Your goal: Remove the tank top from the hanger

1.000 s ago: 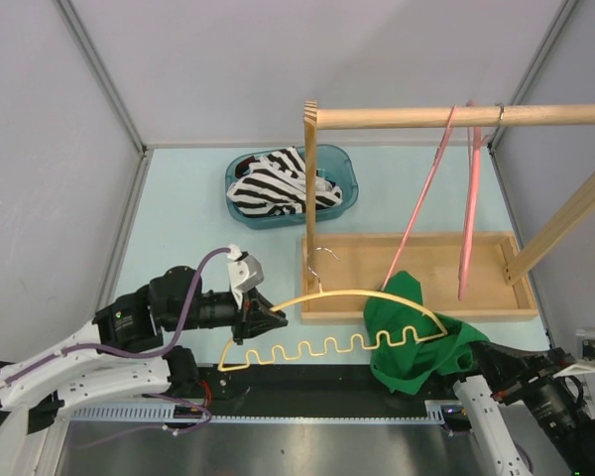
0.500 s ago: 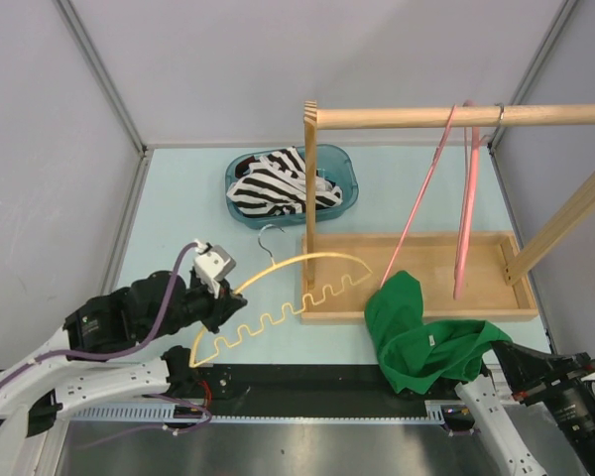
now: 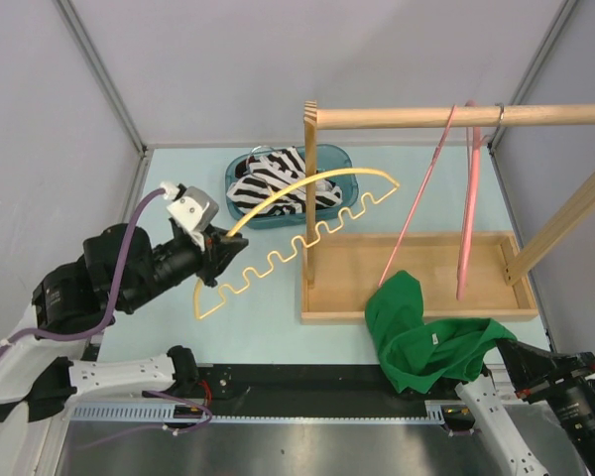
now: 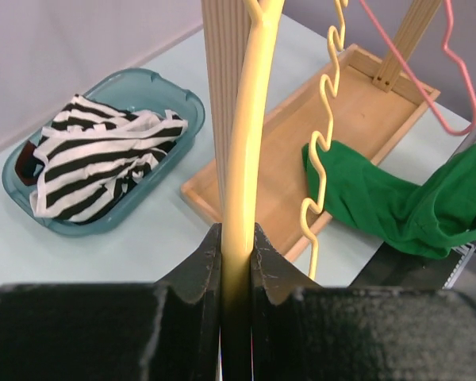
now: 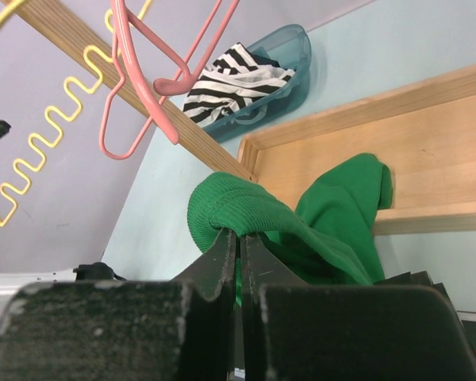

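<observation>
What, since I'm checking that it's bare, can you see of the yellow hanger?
The yellow hanger looks like thin plastic or coated wire, with a smooth curved top arm and a wavy bottom bar. No garment is on it; the green tank top lies apart. The left tool is shut on the arm near one end, holding the hanger tilted in the air, crossing the wooden rack post. Its hook isn't clearly visible.
</observation>
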{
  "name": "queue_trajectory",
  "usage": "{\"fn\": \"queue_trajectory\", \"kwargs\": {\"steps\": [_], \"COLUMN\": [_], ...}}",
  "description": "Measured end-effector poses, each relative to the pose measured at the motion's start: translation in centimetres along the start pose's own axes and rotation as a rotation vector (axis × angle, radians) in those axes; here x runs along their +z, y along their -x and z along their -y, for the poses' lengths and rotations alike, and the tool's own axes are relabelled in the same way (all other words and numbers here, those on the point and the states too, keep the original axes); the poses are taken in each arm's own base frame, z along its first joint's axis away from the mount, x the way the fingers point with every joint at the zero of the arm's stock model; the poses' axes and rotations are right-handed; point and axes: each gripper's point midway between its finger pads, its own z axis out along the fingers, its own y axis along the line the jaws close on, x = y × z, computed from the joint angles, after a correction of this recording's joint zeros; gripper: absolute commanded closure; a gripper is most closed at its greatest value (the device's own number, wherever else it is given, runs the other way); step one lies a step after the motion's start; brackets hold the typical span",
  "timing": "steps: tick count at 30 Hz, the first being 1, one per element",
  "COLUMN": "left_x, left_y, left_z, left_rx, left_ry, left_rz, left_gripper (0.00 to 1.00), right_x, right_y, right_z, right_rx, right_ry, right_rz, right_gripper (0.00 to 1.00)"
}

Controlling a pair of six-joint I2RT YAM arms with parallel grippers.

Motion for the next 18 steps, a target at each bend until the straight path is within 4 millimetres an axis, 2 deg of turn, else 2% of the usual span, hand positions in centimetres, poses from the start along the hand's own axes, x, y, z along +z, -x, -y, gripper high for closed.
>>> {"fn": "queue_trajectory", "kwargs": {"steps": [11,18], "left_x": [1.1,0.9], "left_y": [7.7,8.7], "left_z": [0.5,1.3], "left_rx": [0.029,0.086], "left_ry": [0.042,0.095], "left_rz": [0.101,0.083], "left_gripper": [1.00,1.00], "right_x": [0.0,0.2], "right_y": [0.1,0.1], "right_z": [0.0,0.2], "right_rx": [0.000,-0.001], "right_ry": [0.006,0.002], "right_rz": [0.001,-0.005], "right_gripper": [1.00,1.00]}}
